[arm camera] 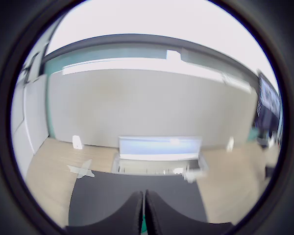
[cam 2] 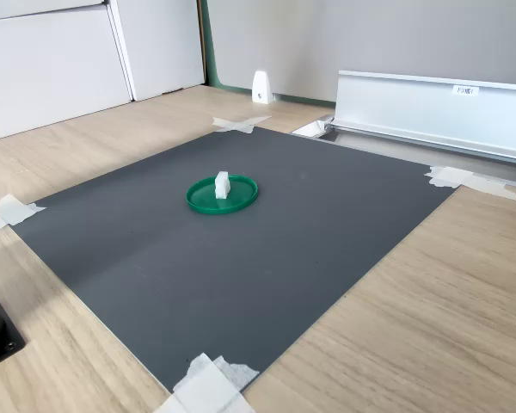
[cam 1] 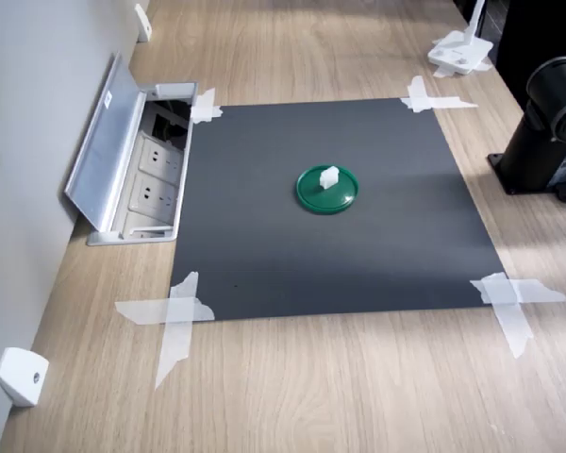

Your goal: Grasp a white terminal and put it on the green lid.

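Observation:
The white terminal (cam 1: 328, 176) (cam 2: 222, 184) stands on the green lid (cam 1: 307, 193) (cam 2: 202, 200), near the far side of its rim in the first exterior view. The lid lies flat around the middle of the black mat (cam 1: 264, 245) (cam 2: 241, 275). My gripper (arm camera: 143, 208) shows only in the wrist view. Its two dark fingers (arm camera: 125, 215) press together with nothing between them, held high above the mat and facing the wall. Neither exterior view shows the gripper. The wrist view does not show the terminal.
Tape strips (cam 1: 174, 316) hold the mat's corners to the wooden table. An open socket box (cam 1: 156, 179) with a raised metal flap (cam 1: 104, 151) (cam 2: 430, 103) sits at the first exterior view's left. The arm's black base (cam 1: 547, 123) stands at the right. A white wedge block (cam 1: 21, 376) lies near the wall.

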Motion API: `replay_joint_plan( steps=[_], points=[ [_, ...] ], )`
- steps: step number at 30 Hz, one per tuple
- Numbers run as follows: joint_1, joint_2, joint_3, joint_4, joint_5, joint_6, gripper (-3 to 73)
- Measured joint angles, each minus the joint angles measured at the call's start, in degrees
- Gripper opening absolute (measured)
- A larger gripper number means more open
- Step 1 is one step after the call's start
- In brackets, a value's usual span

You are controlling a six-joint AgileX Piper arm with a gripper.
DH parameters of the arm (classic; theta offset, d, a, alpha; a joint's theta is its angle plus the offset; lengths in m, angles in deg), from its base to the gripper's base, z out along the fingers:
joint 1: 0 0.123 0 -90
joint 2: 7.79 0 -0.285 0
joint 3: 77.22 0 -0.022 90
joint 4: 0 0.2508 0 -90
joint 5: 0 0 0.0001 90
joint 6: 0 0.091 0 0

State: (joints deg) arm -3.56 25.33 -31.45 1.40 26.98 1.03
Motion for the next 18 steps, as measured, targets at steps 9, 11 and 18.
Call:
replay_joint_plan(
  steps=[9, 11, 18],
  points=[
    [-0.6, -13.2, 10.8, -3.0, 6.3, 8.8, -0.7],
    [-0.6, -16.4, 12.0, -4.1, 7.5, 8.8, -0.7],
    [-0.6, -21.1, 12.4, -4.7, 7.9, 8.9, -0.7]
  ],
)
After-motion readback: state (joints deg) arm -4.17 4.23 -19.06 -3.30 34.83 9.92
